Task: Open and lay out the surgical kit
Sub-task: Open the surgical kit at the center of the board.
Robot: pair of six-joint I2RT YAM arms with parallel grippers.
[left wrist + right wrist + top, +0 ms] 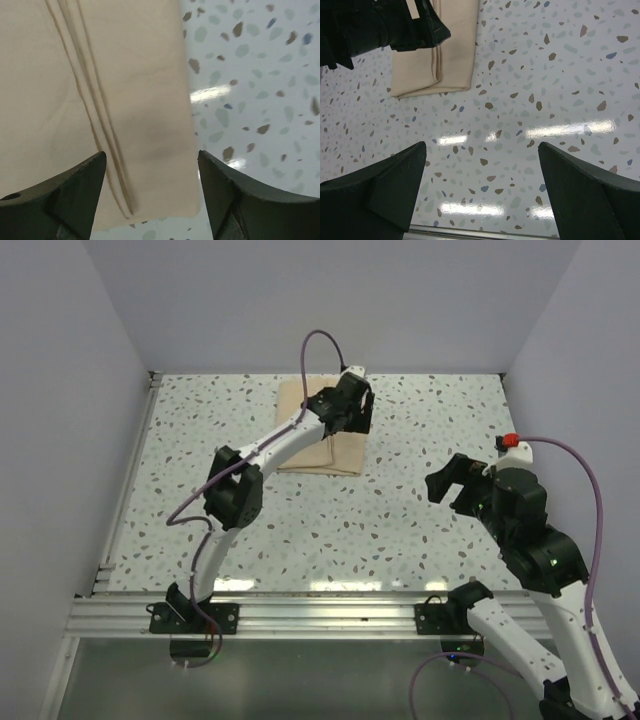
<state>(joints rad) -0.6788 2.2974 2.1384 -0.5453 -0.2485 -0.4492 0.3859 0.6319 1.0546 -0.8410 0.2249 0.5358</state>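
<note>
The surgical kit is a folded beige cloth wrap [318, 445] lying closed at the back middle of the table. It also shows in the left wrist view [100, 100] and the right wrist view [440, 55]. My left gripper [352, 420] hovers open over the wrap's right near part, its jaws [151, 157] straddling the wrap's right edge fold, holding nothing. My right gripper [447, 483] is open and empty over bare table at the right, well apart from the wrap; it also shows in its own wrist view [481, 150]. The steel tray and instruments are hidden.
The speckled table [400, 520] is bounded by grey walls on three sides and a metal rail [300, 610] at the near edge. The left arm [270, 455] reaches diagonally across the middle of the table.
</note>
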